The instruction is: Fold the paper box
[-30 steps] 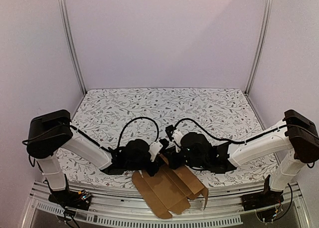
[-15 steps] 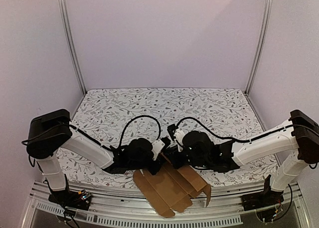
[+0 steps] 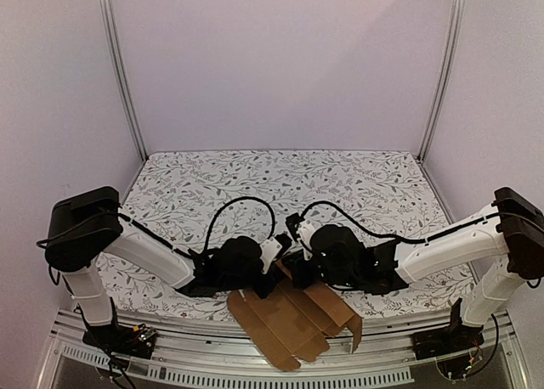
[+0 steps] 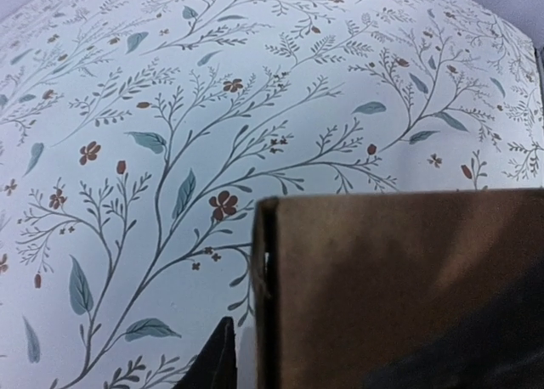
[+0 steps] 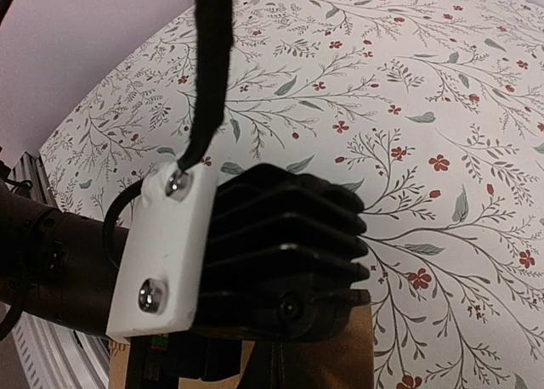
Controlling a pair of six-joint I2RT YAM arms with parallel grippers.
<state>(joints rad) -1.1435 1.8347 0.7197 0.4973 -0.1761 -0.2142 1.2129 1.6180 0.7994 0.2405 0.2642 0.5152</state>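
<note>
1. My left claw [image 4: 340, 368] has its jaws a little apart. One finger [image 4: 214, 362] sits just beside the edge of a brown panel.
2. My right claw [image 3: 295, 274] is closed at the sheet's far edge. I cannot tell whether it pinches any cardboard.
3. The paper box [image 3: 289, 325] lies mostly unfolded at the middle of the surface's [image 3: 280, 185] near edge and overhangs it.
4. The flap at its right end tilts upward.

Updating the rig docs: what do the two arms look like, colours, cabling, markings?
Matching pair: left arm and right arm have white tube links, bulky black joint housings, black looping cables. One wrist shows a finned black housing with a white two-screw cable bracket. No markings visible.
</note>
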